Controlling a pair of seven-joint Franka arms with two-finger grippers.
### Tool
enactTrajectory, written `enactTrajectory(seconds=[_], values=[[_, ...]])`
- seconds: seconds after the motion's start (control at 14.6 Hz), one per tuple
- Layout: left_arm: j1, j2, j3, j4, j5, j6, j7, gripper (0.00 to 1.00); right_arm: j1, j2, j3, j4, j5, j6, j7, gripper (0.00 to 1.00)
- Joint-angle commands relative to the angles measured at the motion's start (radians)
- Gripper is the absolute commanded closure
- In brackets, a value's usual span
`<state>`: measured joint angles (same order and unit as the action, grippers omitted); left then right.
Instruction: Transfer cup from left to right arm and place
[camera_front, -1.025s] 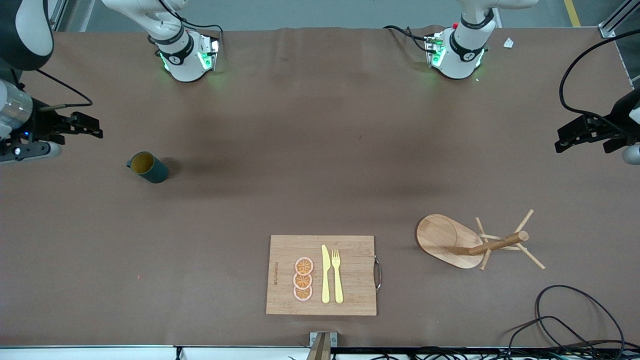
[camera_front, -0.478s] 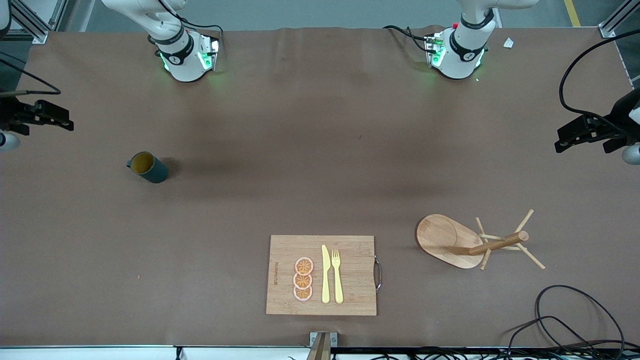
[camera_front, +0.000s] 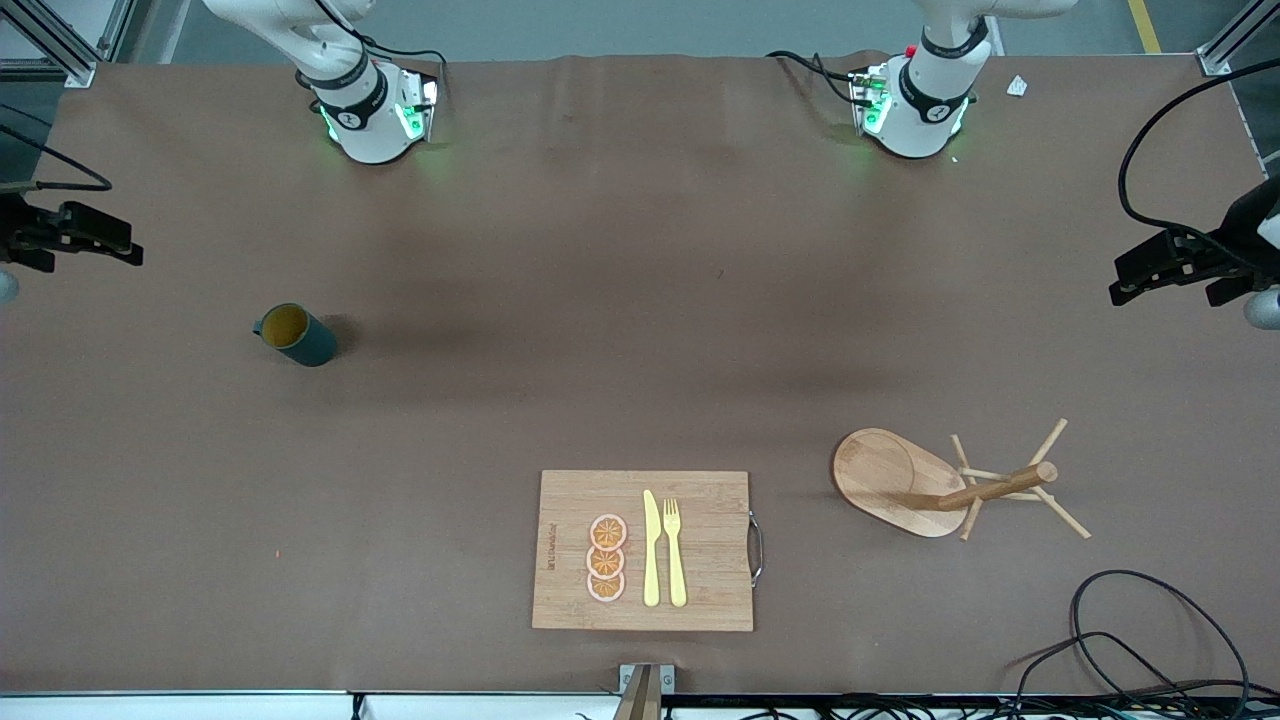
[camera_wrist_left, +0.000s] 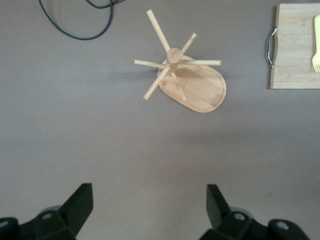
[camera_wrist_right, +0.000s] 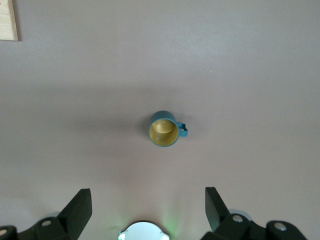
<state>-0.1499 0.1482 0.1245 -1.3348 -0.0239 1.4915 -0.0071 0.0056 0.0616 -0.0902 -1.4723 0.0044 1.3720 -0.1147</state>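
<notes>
The dark teal cup with a mustard-yellow inside stands upright on the brown table toward the right arm's end, touched by neither gripper. In the right wrist view the cup sits alone on the table. My right gripper is open and empty, up in the air at the table's end, well off from the cup; its open fingers frame bare table. My left gripper is open and empty, waiting over the other end of the table; in the left wrist view its fingers stand wide apart.
A wooden cutting board with orange slices, a yellow knife and a fork lies near the front camera. A wooden mug tree on an oval base stands toward the left arm's end. Black cables lie at the corner.
My right gripper has drawn away from the cup toward the table's end, then almost stopped. The cup and the left arm have not moved.
</notes>
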Motion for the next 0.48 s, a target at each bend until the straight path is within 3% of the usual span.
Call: enactTrajectory(seconds=[0.0, 0.41], values=[[0.001, -0.01, -0.002, -0.004, 0.016, 0.003, 0.004, 0.0, -0.004, -0.043, -0.002, -0.002, 0.019, -0.033, 0.066, 0.0], [0.001, -0.009, -0.002, -0.004, 0.016, 0.001, 0.003, 0.0, -0.009, -0.141, -0.002, -0.052, 0.017, -0.028, 0.061, 0.0]])
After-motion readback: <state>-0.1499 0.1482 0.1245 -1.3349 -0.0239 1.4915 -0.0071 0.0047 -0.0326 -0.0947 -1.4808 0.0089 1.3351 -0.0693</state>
